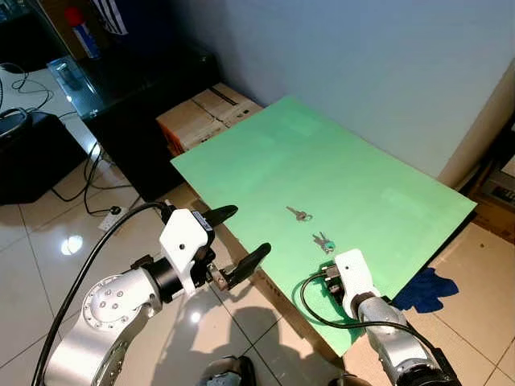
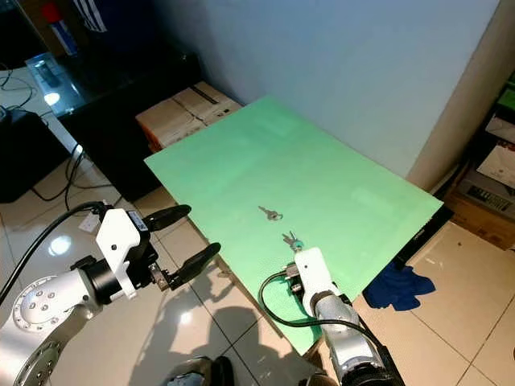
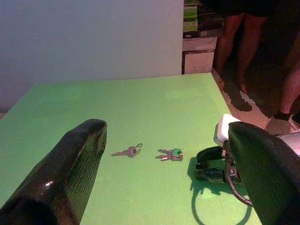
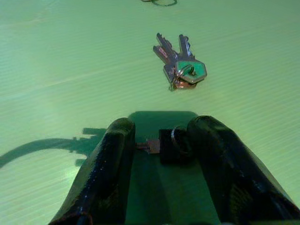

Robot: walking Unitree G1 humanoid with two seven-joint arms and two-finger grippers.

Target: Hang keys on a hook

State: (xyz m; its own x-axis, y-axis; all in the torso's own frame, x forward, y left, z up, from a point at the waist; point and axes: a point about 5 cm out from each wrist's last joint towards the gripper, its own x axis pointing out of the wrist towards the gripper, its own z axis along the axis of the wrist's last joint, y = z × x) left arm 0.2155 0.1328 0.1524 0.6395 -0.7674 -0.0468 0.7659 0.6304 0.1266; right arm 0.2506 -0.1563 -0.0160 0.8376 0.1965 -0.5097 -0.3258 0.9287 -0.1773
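- Left eye: I saw the left gripper (image 1: 229,241) raised off the near-left edge of the green board (image 1: 265,153), forearm angled up toward it, fingers spread wide with nothing between them. A single key (image 1: 298,214) lay mid-board; the green-capped key bunch (image 1: 323,242) lay just nearer me. My right arm reached low over the near edge, its white wrist housing right behind the bunch.
- Right eye: same layout. A blue cloth (image 2: 400,285) sat on the tiles beside the board's right corner, cardboard boxes (image 2: 181,112) at its far-left end.
- Left wrist: both black fingers (image 3: 65,178) framed the board, wide apart; the single key and the bunch lay side by side, the right arm's housing near the bunch.
- Right wrist: the right gripper (image 4: 161,143) sat low on the board, pinching a small dark key piece (image 4: 166,145) between its tips. The bunch lay just ahead, not touched.
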